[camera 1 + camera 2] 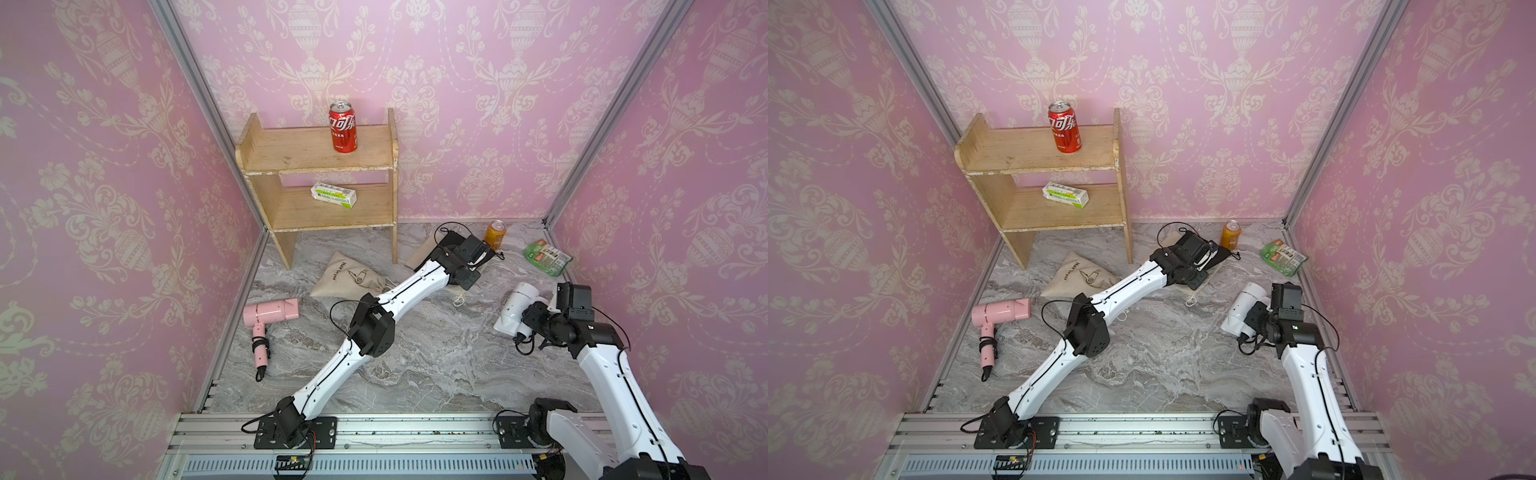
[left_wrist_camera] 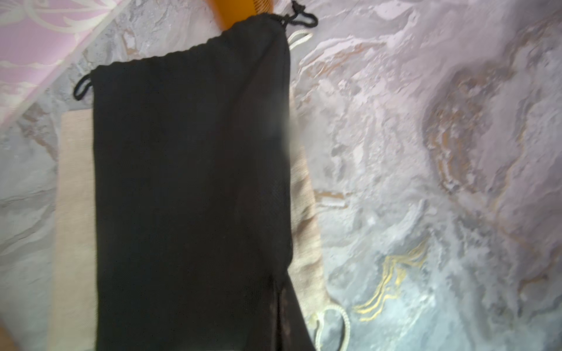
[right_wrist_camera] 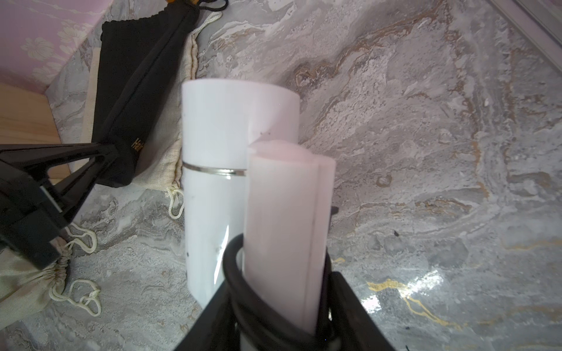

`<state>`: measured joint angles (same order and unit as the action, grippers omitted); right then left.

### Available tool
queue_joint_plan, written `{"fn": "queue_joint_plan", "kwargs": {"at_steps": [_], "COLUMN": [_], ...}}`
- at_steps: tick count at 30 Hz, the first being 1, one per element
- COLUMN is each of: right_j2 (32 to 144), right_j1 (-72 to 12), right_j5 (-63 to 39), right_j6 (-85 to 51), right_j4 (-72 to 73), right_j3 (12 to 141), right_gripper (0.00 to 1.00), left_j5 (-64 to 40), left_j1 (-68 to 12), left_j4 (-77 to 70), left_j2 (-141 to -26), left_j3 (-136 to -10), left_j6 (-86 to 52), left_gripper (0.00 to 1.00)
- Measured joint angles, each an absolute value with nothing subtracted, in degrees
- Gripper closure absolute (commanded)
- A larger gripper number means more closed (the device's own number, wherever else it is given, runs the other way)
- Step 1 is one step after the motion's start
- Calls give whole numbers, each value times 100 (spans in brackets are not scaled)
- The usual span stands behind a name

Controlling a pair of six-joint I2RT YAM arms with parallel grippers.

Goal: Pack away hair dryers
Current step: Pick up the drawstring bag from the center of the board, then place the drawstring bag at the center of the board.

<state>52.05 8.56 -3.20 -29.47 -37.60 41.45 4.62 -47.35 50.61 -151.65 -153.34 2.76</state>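
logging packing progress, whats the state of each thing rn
pink hair dryer, lying free on the table, handle unfolded, cord wrapped
white hair dryer, handle folded, held in right claw
black pouch, lying over other beige pouch, end pinched in shut left claw
printed beige pouch, lying on the table, untouched
red can, upright on top shelf

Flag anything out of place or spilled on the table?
Nothing spilled or broken. Only clutter: an orange can stands at the drawstring end of the black pouch, and a green packet lies flat by the side wall; neither is dryer gear.
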Motion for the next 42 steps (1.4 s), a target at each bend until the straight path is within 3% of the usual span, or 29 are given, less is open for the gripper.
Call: {"fn": "queue_joint_plan", "kwargs": {"at_steps": [6,11,23,24,25,27,28,31,37,42], "right_j2": [5089,4971,4644,4591,4547,4499,4488,4484,4491,4681], "right_j1": [856,856,860,860,860,860,860,860,797,480], "right_j5": [-375,-526,-814,-840,-873,-937,-972,-1031,-1105,-1092], "right_j6": [-2952,-2956,-3000,-3000,-3000,-3000,-3000,-3000,-2998,-2995], "right_j4": [-3798,-3736,-3712,-3697,-3684,-3673,-3677,-3677,-3671,-3667], "right_j3": [4359,4445,4434,4418,4399,4364,4351,4327,4272,4219], "right_gripper": [81,81,81,80,80,80,80,80,79,79], "left_j5": [456,366,191,239,316,408,449,537,919,1516], "left_j1": [-4104,-3682,-3721,-3667,-3597,-3450,-3376,-3081,-2335,-2220], "left_j4": [5618,5369,3809,3728,3688,3688,3686,3693,4036,4475], "left_j2": [-13928,-11863,-7037,-6779,-6600,-6466,-6471,-6458,-6418,-6490], "left_j3": [-14717,-12654,-6613,-6274,-6014,-5699,-5614,-5487,-5717,-6309], "left_j6": [1087,1730,1905,1789,1664,1367,1199,663,-93,-373], "left_gripper": [100,100,99,85,59,20,10,4,3,2]}}
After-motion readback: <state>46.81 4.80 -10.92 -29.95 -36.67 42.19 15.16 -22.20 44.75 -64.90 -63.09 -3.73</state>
